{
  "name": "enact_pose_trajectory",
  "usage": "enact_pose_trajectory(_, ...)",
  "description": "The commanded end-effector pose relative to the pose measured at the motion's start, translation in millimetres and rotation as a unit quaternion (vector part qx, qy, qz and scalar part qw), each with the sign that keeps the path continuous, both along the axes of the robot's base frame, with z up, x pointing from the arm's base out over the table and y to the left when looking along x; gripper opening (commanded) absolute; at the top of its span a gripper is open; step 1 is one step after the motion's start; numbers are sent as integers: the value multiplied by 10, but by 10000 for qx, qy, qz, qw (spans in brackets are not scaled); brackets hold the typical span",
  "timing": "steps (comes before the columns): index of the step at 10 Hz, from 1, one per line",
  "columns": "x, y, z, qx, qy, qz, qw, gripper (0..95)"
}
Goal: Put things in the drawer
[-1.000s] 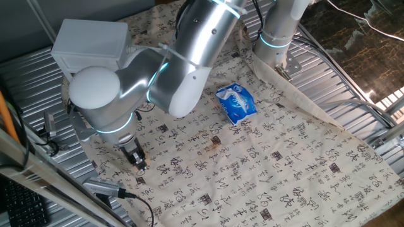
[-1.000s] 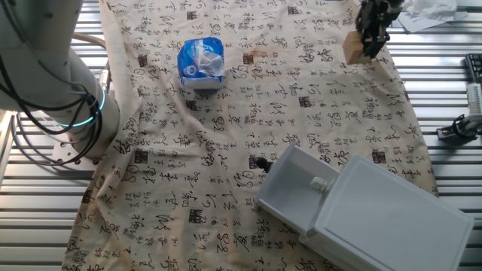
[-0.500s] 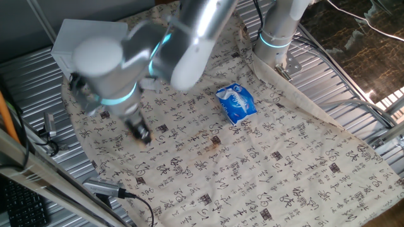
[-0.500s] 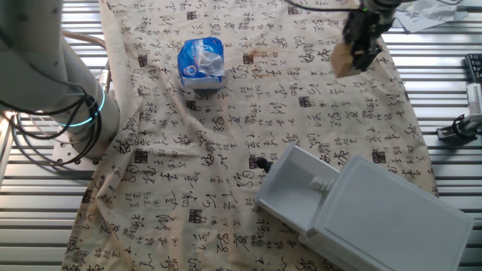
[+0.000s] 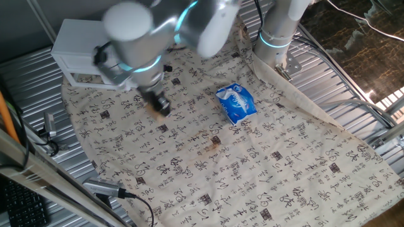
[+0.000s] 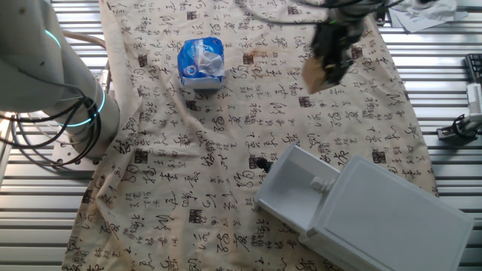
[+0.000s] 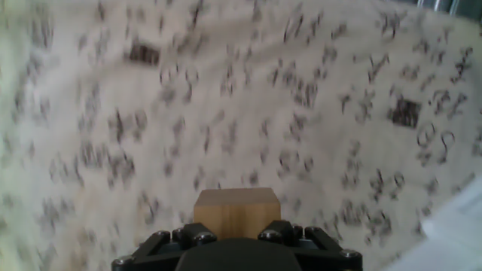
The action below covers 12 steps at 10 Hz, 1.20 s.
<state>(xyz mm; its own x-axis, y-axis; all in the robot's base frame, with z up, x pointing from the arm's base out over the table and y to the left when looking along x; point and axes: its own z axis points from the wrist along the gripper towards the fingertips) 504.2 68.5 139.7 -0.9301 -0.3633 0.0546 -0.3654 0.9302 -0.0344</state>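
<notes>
- I had the pincer point(image 6: 325, 69) clamped on the wooden block point(image 6: 315, 74) — carried in the air above the patterned cloth point(image 6: 226, 181).
- The drawer point(image 6: 295, 197) stood pulled out of the white cabinet point(image 6: 392, 218), well apart from the block.
- A blue packet point(image 6: 201, 62) lay on the cloth.

Open cloth point(image 6: 226, 150) lies between blue packet point(image 6: 200, 62) and drawer point(image 6: 297, 197); seemingly nothing blocks.
</notes>
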Motion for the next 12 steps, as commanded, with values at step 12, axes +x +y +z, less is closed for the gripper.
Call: enact_pose_trajectory(12,-235,-128,-17,181,-315,509,9980,0)
